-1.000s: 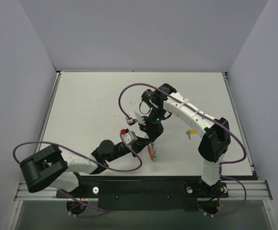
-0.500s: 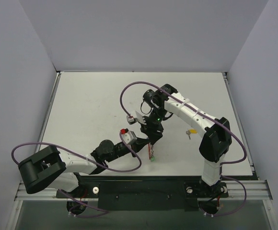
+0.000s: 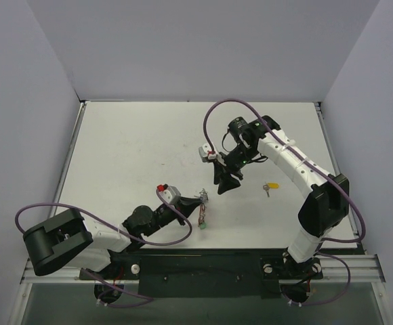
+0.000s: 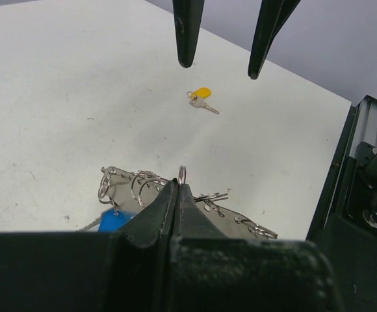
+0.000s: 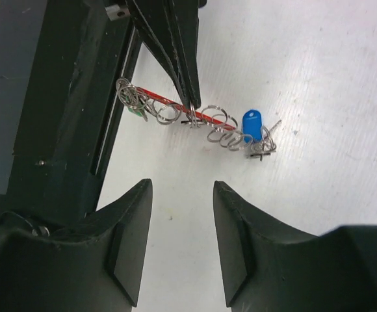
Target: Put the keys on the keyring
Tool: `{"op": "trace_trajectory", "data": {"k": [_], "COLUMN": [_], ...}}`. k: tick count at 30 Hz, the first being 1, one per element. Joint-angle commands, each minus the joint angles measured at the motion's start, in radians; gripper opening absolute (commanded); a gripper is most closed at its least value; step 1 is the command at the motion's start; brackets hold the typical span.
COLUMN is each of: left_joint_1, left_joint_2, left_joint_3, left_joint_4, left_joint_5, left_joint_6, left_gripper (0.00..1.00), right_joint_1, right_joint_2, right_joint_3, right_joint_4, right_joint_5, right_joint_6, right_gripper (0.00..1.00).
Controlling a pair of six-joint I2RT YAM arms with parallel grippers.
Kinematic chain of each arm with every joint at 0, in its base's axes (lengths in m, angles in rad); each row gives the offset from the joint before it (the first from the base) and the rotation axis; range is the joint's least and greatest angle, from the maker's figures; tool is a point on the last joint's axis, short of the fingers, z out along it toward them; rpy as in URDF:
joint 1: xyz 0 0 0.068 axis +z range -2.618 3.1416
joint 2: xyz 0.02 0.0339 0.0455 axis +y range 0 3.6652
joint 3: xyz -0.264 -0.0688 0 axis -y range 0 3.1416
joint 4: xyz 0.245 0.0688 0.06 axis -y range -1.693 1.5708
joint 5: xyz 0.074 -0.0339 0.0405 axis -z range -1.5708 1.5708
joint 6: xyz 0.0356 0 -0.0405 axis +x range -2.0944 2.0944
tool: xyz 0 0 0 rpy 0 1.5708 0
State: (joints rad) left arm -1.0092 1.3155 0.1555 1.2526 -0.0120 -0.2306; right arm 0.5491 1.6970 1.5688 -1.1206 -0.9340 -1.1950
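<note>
Plainly, the left fingers (image 4: 177,197) are pinched shut on the keyring (image 5: 166,99) near the front of the bench (image 3: 129,149), probably to steady it for threading. Whether they nip the loop itself or one of its small rings is unclear. The right fingers (image 3: 225,181) hang parted and empty above. A yellow key (image 4: 203,99) lies well apart, not yet threaded.

Robotics lab cell I operate remotely: plain grey walls (image 3: 203,47) on three sides of a white table (image 3: 129,149), two robot arms (image 3: 298,169) bolted to a metal rail (image 3: 352,260) along its near edge.
</note>
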Motion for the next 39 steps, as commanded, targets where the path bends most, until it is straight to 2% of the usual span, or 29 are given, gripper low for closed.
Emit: {"op": "trace_trajectory", "data": {"k": [1, 13, 26, 31, 39], "left_joint_1": [-0.005, -0.003, -0.003, -0.003, -0.003], "left_joint_2": [-0.013, -0.036, -0.081, -0.096, -0.098], "left_joint_3": [0.009, 0.041, 0.059, 0.059, 0.067], "left_joint_4": [0.393, 0.361, 0.309, 0.300, 0.288], "left_joint_5": [-0.056, -0.005, 0.012, 0.009, 0.007], "left_joint_6": [-0.065, -0.055, -0.042, -0.036, -0.035], "left_gripper": [0.00, 0.00, 0.00, 0.00, 0.00], "right_joint_1": [0.006, 0.043, 0.051, 0.057, 0.074], "right_joint_2": [0.001, 0.092, 0.113, 0.113, 0.107], "right_joint_3": [0.014, 0.002, -0.023, -0.029, -0.027], "right_joint_4": [-0.010, -0.005, 0.004, 0.002, 0.002], "right_joint_5": [-0.175, -0.177, -0.173, -0.181, -0.190], "right_joint_6": [-0.110, -0.120, -0.110, -0.109, -0.109], "right_gripper": [0.37, 0.29, 0.28, 0.19, 0.16]}}
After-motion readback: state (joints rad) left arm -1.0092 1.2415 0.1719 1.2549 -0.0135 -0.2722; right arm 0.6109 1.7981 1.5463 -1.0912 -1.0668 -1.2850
